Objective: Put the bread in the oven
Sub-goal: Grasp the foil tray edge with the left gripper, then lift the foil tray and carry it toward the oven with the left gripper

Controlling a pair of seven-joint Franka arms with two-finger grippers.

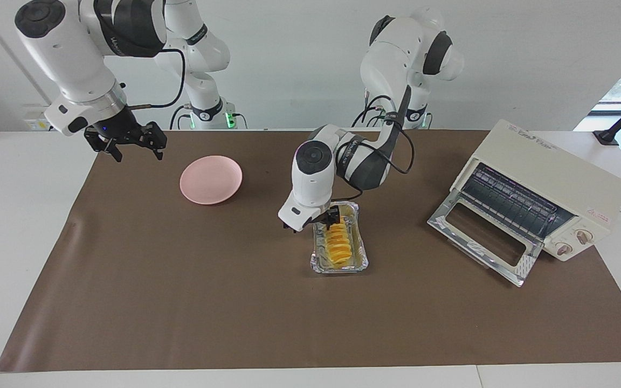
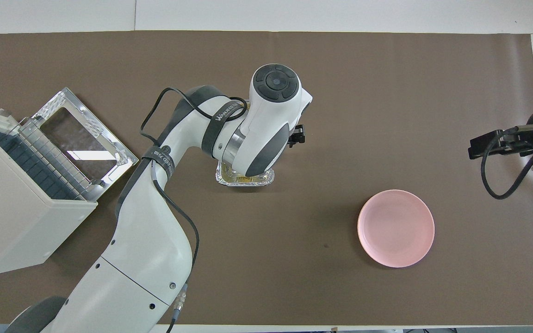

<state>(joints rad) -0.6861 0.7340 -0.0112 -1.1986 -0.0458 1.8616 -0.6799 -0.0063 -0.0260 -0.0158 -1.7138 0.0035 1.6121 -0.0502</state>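
Observation:
The bread (image 1: 338,247), a ridged yellow-orange loaf, lies in a crinkled foil tray (image 1: 364,257) in the middle of the brown mat. My left gripper (image 1: 333,218) is down over the loaf's end nearer the robots, open, fingertips at the tray's rim; I cannot tell whether they touch the bread. From overhead the left arm covers the loaf and most of the foil tray (image 2: 245,179). The cream oven (image 1: 553,172) stands at the left arm's end of the table, its glass door (image 1: 483,237) folded down and the rack showing. My right gripper (image 1: 133,146) waits open in the air over the mat's edge.
An empty pink plate (image 1: 211,179) sits on the mat toward the right arm's end, nearer the robots than the tray. The oven's open door (image 2: 86,138) reaches out toward the tray. The left arm's cable loops above the mat beside the tray.

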